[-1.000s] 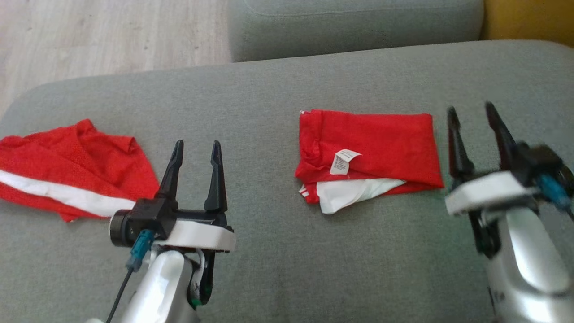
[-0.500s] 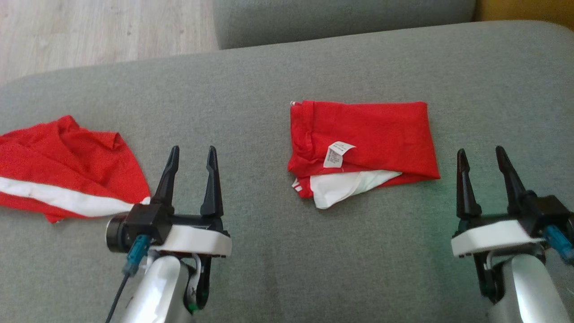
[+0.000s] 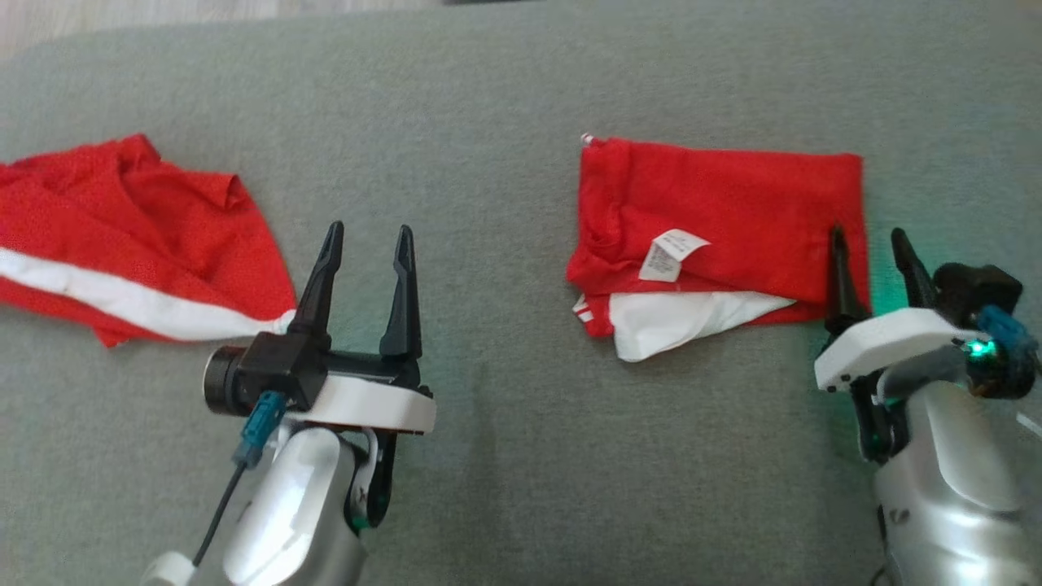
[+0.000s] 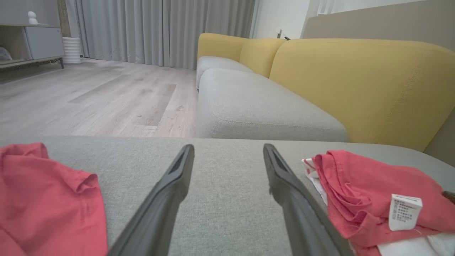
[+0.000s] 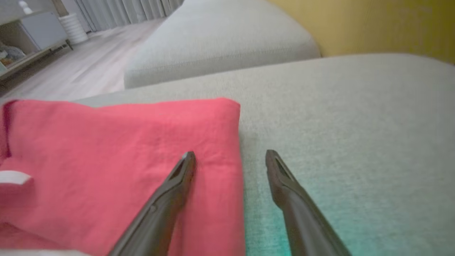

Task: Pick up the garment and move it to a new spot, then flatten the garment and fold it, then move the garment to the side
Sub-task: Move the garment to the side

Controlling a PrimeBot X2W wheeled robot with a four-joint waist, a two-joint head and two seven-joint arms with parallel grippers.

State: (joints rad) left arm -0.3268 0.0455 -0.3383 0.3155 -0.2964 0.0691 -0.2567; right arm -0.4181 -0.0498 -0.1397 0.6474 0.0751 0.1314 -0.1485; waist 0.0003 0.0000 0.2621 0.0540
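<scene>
R tool (image 3: pixel 864 236) wide apart, empty, astride edge of folded red cloth garment w/ white lining (image 3: pixel 733 203); L tool (image 3: pixel 370 229) spread, empty too. Risk: grabs top layer only, fold opens

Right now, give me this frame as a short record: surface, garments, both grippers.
surface: grey sofa cushion
folded red garment: right of centre, white label up
loose red garment: far left, rumpled, white-striped
left gripper: open, empty, over bare cushion between garments
right gripper: open, empty, straddling folded garment's right edge
</scene>
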